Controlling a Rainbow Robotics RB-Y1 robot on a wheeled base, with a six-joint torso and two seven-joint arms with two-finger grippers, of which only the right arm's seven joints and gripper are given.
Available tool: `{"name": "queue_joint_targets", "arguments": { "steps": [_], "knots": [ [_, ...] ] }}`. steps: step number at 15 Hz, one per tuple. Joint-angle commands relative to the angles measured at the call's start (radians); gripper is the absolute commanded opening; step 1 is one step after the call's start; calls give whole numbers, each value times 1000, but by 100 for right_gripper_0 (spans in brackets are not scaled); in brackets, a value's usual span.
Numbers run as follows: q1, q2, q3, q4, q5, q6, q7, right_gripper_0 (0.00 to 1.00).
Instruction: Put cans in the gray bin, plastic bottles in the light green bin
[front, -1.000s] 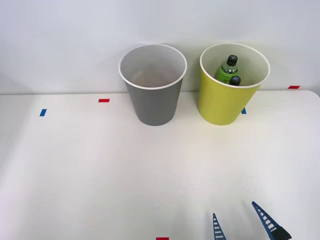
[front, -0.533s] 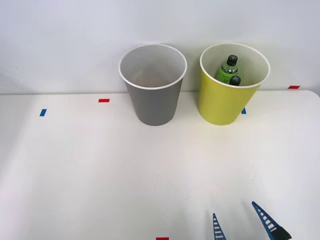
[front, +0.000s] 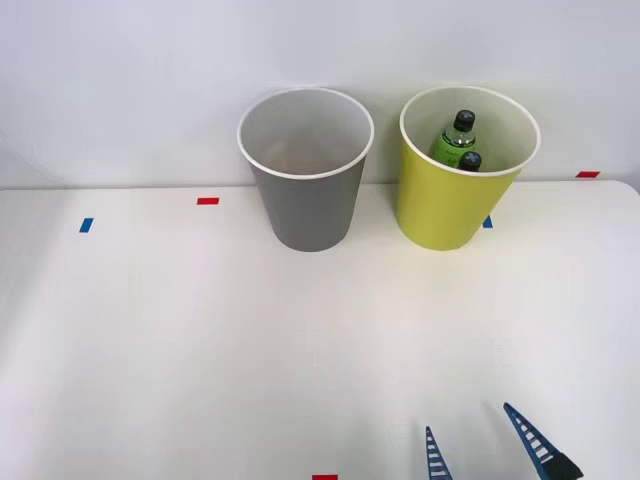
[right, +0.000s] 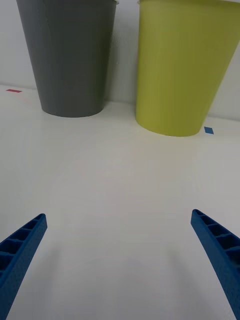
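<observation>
Both green plastic bottles (front: 458, 140) sit in light green bin (front: 455, 215) at desk's back edge, beside gray bin (front: 308, 205). Right gripper (front: 478, 440) spread, empty, near front edge. Sorting prob. done; can not visible on desk, next: retract.

Change: none visible
Right gripper (front: 480, 440): same spot near the table's (front: 200, 340) front edge, fingers equally spread
</observation>
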Motion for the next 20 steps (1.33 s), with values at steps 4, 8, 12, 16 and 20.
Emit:
{"name": "queue_joint_targets", "arguments": {
  "steps": [4,8,12,16,20],
  "knots": [
    [0,0,0,0,0,0,0,100],
    [0,0,0,0,0,0,0,100],
    [0,0,0,0,0,0,0,100],
    [0,0,0,0,0,0,0,100],
    [0,0,0,0,0,0,0,100]
  ]
}}
